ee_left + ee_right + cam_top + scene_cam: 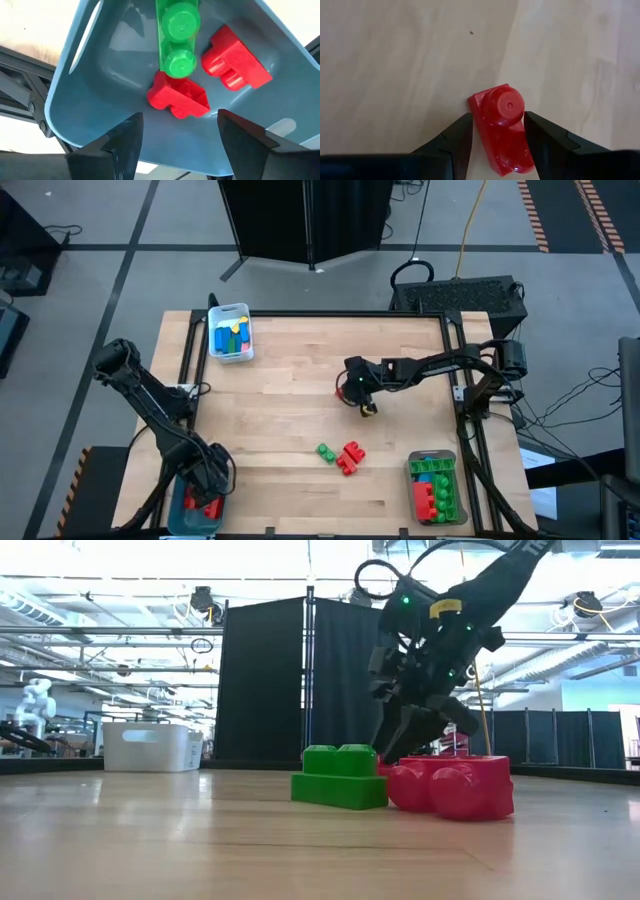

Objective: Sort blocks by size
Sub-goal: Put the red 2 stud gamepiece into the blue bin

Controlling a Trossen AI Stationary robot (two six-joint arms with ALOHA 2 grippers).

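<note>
My right gripper (352,388) is over the middle of the table, right of centre, part open around a red block (501,117). In the low view it (400,750) reaches down behind a green block (340,777) and red blocks (455,785) lying on the wood near the front. My left gripper (208,472) hangs open over the teal bin (100,75) at the near left corner. A green block (177,40) and two red blocks (235,57) lie in that bin; nothing is between the fingers. My right gripper has the red block between its two part-open fingers, which lie along it. The fingers slant down toward the table. The block's studded end (506,105) sticks out past the fingertips; whether it is clear of the table I cannot tell.
A clear bin (230,332) with mixed blocks stands at the far left corner. A grey bin (433,488) with red and green blocks stands at the near right. Bare wood lies between the loose blocks (340,454) and the far edge.
</note>
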